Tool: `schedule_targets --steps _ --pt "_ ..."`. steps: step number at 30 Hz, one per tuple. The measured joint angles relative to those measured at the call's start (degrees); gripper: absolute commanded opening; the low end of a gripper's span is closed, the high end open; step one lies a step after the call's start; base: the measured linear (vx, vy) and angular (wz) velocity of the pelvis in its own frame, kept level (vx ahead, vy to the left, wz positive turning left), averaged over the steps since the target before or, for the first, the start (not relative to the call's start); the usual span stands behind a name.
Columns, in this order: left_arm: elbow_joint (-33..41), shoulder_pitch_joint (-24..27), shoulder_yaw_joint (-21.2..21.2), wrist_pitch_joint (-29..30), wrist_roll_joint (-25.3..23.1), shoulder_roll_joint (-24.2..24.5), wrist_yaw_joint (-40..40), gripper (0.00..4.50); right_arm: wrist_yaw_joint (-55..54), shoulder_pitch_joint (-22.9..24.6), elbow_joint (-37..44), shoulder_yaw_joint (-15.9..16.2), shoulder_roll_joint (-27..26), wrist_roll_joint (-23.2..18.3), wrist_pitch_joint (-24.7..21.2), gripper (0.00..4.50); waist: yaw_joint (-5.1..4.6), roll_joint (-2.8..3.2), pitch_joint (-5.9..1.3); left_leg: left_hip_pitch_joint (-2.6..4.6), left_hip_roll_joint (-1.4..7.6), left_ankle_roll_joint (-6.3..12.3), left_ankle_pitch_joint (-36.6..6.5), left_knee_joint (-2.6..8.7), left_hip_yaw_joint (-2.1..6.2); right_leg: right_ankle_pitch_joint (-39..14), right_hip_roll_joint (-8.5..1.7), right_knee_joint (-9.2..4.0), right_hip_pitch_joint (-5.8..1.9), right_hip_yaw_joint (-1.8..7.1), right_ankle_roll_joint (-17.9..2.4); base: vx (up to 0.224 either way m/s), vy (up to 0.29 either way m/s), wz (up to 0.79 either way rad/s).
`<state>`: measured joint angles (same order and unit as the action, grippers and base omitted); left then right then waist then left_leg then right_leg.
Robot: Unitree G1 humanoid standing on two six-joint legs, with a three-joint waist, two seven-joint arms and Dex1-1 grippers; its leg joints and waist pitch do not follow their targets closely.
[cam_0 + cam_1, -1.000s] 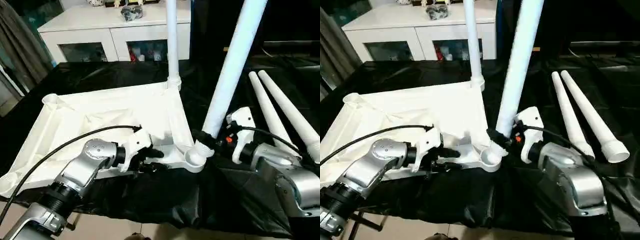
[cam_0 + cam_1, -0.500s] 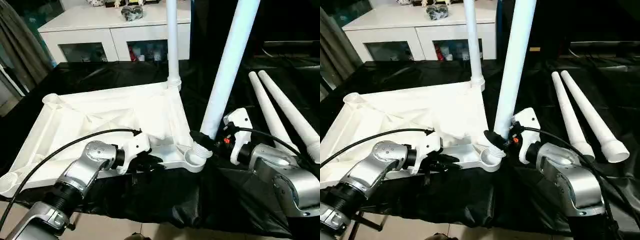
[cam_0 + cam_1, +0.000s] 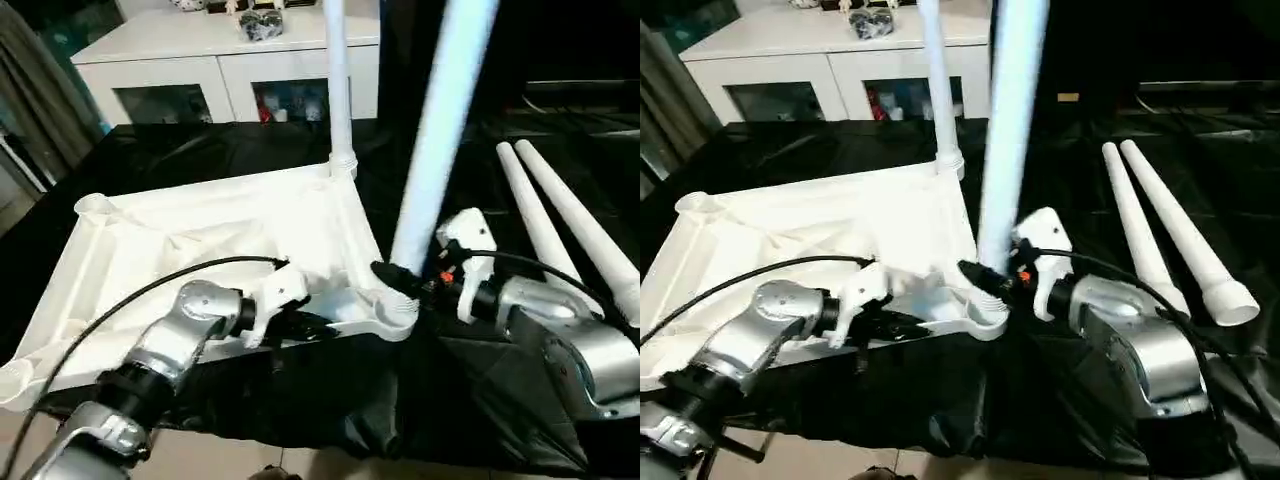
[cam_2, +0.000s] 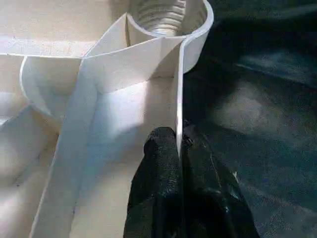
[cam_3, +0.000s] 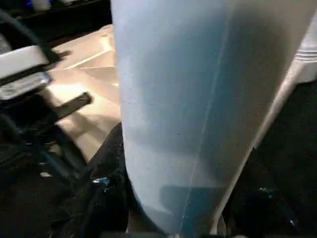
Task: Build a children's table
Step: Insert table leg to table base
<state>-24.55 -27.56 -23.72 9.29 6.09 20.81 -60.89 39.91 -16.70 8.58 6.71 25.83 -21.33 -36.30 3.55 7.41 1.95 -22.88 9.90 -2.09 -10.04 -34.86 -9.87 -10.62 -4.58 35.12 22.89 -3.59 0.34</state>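
Second leg going in: right gripper (image 3: 392, 277) clamps the upright leg (image 3: 440, 130) low down, its threaded end seemingly seated in the near corner socket (image 4: 171, 20). Left gripper (image 4: 179, 148) pinches the tabletop (image 3: 220, 230) rim beside it. Next, twist it home, steadily.

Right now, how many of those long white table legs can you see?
4: one upright in the tabletop's far corner, one held by the right gripper at the near corner, two lying on the black cloth.
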Motion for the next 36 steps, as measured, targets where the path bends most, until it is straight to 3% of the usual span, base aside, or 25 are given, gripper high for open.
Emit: schedule_targets --steps 9,24,36 --pt "0.03 -1.84 -0.19 5.51 -2.96 -6.04 9.83 0.0 1.8 -1.76 -4.48 1.73 0.88 2.92 1.24 1.91 0.16 -0.4 -0.05 0.02 -0.03 0.02 0.01 -0.02 -0.09 -0.12 -0.11 0.0 -0.08 -0.01 0.22 0.0 0.0 0.0" --pt "3.04 0.82 0.88 4.07 -2.4 -5.09 7.45 0.0 0.11 -5.19 -12.57 1.25 -0.8 5.52 8.0 1.91 0.34 -0.44 -0.1 -0.06 -0.02 0.03 0.01 0.02 -0.09 -0.06 -0.12 -0.04 -0.02 -0.05 0.08 0.0 0.0 0.0" --pt "3.39 1.36 1.39 3.99 -2.27 -4.08 6.16 0.0 0.67 -5.13 -13.79 0.85 -1.08 5.53 9.28 1.91 -0.05 -0.57 -0.07 -0.02 -0.02 0.03 0.0 0.07 -0.09 -0.16 -0.12 -0.02 -0.01 -0.05 0.25 0.0 0.0 0.0"
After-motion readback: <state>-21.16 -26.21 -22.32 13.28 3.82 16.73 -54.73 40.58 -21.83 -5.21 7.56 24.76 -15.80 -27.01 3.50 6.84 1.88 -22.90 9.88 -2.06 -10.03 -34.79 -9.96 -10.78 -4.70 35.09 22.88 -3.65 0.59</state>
